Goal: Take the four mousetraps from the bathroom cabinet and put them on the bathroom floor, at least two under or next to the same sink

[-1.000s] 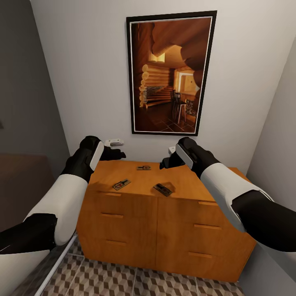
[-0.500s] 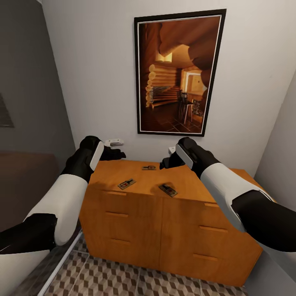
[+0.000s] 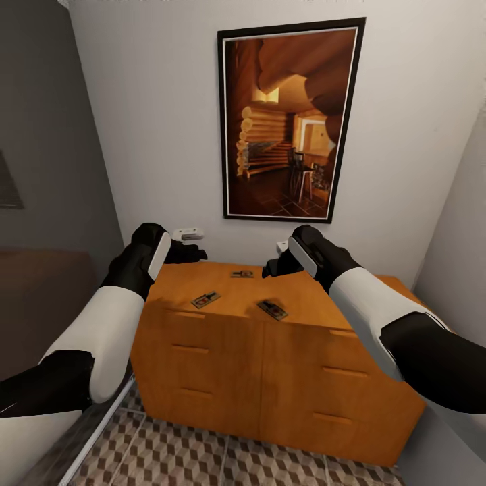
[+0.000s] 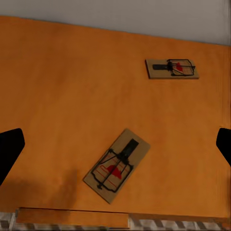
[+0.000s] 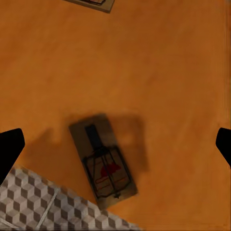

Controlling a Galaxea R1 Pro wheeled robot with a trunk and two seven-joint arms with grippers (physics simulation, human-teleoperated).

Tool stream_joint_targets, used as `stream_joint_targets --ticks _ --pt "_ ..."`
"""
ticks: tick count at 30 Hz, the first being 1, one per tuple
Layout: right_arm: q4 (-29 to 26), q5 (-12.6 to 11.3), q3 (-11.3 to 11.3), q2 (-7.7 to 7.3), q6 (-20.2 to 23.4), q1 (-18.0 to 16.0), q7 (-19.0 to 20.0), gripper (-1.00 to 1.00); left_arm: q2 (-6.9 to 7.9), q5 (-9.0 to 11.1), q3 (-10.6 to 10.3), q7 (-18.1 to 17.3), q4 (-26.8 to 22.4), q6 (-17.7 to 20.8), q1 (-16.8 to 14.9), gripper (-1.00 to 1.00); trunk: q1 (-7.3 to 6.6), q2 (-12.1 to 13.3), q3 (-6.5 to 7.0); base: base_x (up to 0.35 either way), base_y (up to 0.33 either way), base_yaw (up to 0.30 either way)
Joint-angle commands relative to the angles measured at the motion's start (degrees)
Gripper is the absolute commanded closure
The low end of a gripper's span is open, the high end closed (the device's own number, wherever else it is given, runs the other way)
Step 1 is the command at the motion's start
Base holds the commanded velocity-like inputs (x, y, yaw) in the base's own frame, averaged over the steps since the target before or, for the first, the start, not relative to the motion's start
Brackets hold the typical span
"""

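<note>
— What differs from half a second back?
— Only the camera has swung slightly; nothing on the cabinet (image 3: 270, 351) has moved.
— Surfaces?
— Smooth orange-brown wood with bar handles, above cube-patterned floor (image 3: 202, 459) tiles. A framed picture (image 3: 287, 121) hangs behind.
— The mousetraps?
— Three flat wooden rectangles with dark wire and red marks lie well apart on top: rear (image 3: 241, 274), left (image 3: 206, 298), front (image 3: 272, 310).
— Grippers?
— The left gripper (image 4: 115, 144) and right gripper (image 5: 115, 144) hover spread wide, empty.

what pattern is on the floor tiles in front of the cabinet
The bathroom floor has a brown, beige and white cube pattern with pale grout lines, clearest in the head view.
</note>
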Motion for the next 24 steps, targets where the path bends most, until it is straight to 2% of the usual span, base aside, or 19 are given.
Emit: stream_joint_targets --ticks 1,10,24 --pt "-0.04 -0.15 0.30 -0.05 0.16 -0.06 -0.02 -1.00 -0.05 0.29 0.03 0.14 -0.03 0.24 -0.05 -1.00 -0.02 -0.04 -0.07 -0.172 -0.144 0.001" --pt "-0.04 -0.14 0.30 -0.05 0.16 -0.06 -0.02 -1.00 -0.20 0.24 0.03 0.14 -0.09 0.24 -0.05 -1.00 -0.02 -0.04 -0.07 -0.169 -0.142 0.000" --pt "0.12 -0.17 0.38 -0.05 0.16 -0.06 -0.08 -1.00 -0.19 0.28 0.04 0.14 -0.12 0.24 -0.05 -1.00 -0.02 -0.04 -0.07 -0.025 -0.021 0.000"
